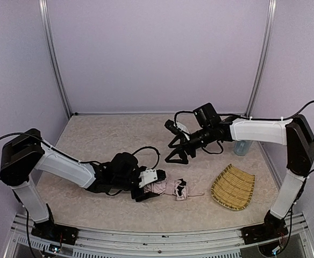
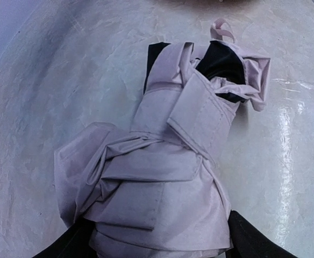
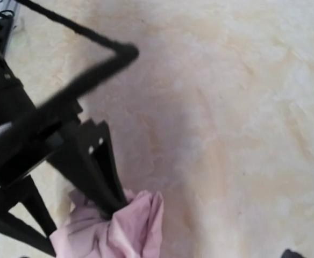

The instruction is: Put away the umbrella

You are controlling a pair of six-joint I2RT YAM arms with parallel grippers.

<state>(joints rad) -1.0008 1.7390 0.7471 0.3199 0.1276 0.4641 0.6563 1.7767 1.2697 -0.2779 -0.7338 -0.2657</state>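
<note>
I'm seeing the L arm lying low, stretched across the table (image 1: 103, 140). L gripper (image 1: 152, 185) is straddling the left end of the umbrella (image 1: 173, 188), which is lying bundled front-centre. Fabric is filling the wide jaws; can't tell if clamping. R arm is reaching in, R gripper (image 1: 177, 155) hovering spread, holding nothing.

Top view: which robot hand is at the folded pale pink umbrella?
The left hand, straddling the pale pink folded umbrella; the right hand hovers open farther back.
</note>
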